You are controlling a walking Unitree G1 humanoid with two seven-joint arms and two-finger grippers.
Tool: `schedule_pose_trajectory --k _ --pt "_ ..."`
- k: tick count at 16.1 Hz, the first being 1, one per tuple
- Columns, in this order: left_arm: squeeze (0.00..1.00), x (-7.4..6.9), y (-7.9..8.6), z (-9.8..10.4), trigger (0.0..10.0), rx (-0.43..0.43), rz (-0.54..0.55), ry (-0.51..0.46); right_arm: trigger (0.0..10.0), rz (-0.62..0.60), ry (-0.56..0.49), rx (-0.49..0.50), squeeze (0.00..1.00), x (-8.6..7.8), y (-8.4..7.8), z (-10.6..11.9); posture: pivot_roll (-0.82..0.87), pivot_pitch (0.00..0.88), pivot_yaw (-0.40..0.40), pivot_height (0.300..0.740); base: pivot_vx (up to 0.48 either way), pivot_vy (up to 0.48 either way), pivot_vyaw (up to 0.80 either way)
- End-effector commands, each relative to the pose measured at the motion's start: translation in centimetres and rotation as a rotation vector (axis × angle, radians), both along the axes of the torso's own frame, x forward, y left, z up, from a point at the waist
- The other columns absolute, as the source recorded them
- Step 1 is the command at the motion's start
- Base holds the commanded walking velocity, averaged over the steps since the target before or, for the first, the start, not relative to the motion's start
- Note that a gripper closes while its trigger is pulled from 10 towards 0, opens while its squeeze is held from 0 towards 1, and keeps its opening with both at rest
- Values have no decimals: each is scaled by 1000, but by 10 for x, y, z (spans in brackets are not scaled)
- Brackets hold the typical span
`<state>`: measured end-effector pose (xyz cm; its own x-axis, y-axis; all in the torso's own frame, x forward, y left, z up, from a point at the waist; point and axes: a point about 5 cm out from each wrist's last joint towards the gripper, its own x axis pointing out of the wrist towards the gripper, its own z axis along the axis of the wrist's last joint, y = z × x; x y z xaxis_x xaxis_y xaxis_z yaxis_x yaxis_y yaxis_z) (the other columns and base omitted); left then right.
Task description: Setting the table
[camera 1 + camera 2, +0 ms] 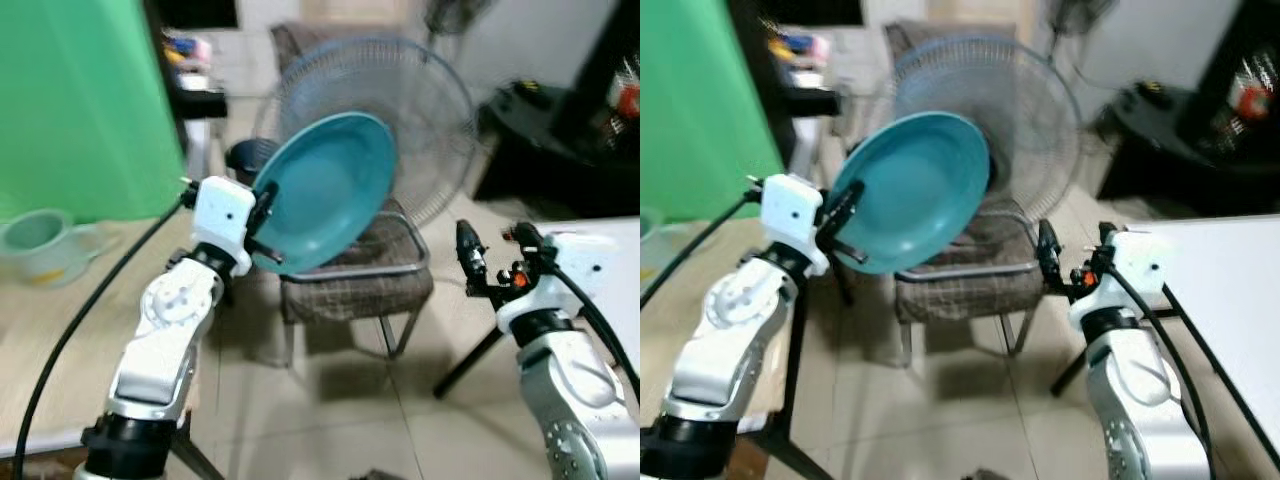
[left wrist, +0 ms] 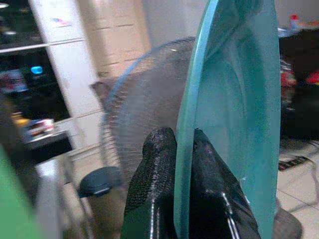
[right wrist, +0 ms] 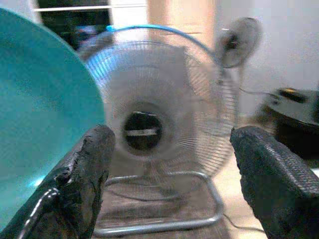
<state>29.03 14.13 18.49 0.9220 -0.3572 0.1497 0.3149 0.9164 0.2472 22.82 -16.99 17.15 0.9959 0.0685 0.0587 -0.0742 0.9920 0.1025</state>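
Note:
A teal plate (image 1: 330, 190) is held up in the air, tilted on edge, in front of a floor fan. My left gripper (image 1: 262, 225) is shut on the plate's lower left rim; in the left wrist view both black fingers (image 2: 159, 184) pinch the plate (image 2: 234, 109) edge. My right gripper (image 1: 495, 255) is raised at the right, open and holding nothing, its fingers (image 3: 89, 169) spread wide with the plate (image 3: 40, 114) to one side.
A large floor fan (image 1: 400, 130) stands on a chair (image 1: 355, 285) straight ahead. A wooden table (image 1: 50, 330) at the left carries a pale green cup (image 1: 35, 245). A white table (image 1: 1230, 290) lies at the right. A green sheet (image 1: 80, 100) hangs at the left.

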Motion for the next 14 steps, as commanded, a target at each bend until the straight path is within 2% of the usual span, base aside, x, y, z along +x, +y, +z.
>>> schedule_pose_trajectory --k 1,2,5,10,14 --pt "0 -2 2 6 10000 -8 12 -24 10000 5 -3 -5 0 0 0 2 38 0 -33 740 0 364 0" --pt "0 -3 3 5 10000 -7 18 -22 10000 11 -1 -6 0 1 0 2 40 0 -41 740 0 480 0" --pt "0 -5 6 6 10000 -3 36 -40 10000 28 3 -10 0 2 1 3 43 0 -51 740 0 0 0" --pt "0 -4 6 4 10000 -16 35 -5 10000 25 24 -8 0 2 0 1 38 0 -48 740 0 0 0" --pt "0 -4 6 5 10000 -18 43 -8 10000 25 45 0 0 1 0 -1 36 0 -46 740 0 0 -800"
